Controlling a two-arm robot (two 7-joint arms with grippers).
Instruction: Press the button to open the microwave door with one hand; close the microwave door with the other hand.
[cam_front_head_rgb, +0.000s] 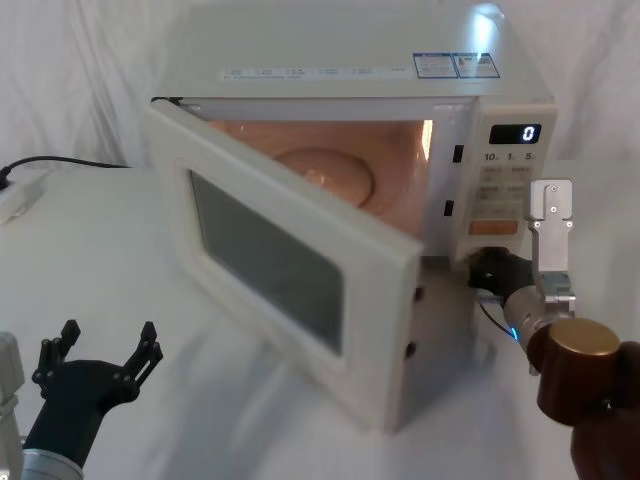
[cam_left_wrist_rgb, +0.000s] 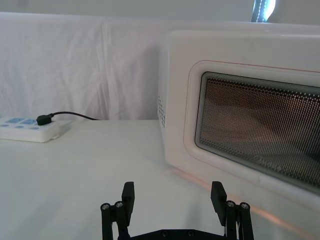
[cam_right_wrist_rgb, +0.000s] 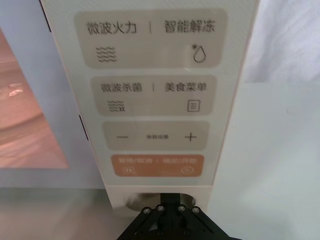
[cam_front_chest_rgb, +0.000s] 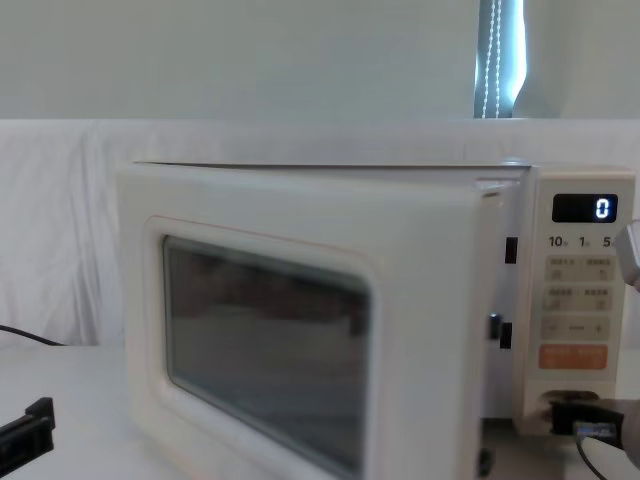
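**Observer:** Where did things stand when you paused?

**Operator:** I had the right gripper (cam_front_head_rgb: 487, 268) up against the button (cam_right_wrist_rgb: 142, 201) at the foot of the control panel (cam_right_wrist_rgb: 150, 95); its fingers were shut. The microwave door (cam_front_head_rgb: 275, 265) stood swung out on its left hinge, free edge angled toward the robot, cavity lit. The left gripper (cam_front_head_rgb: 105, 357) hung low above the table (cam_front_head_rgb: 100, 250), jaws spread wide and holding nothing, left of the door and apart from it.

**Observer:** What worried you?

**Operator:** The closing push. The door's long axis ran horizontally, its face slanting diagonally toward me. I judged that pressing near the hinge would barely turn it and might shove the whole microwave. And with the right gripper parked beside the opening, the closing edge might have struck it.
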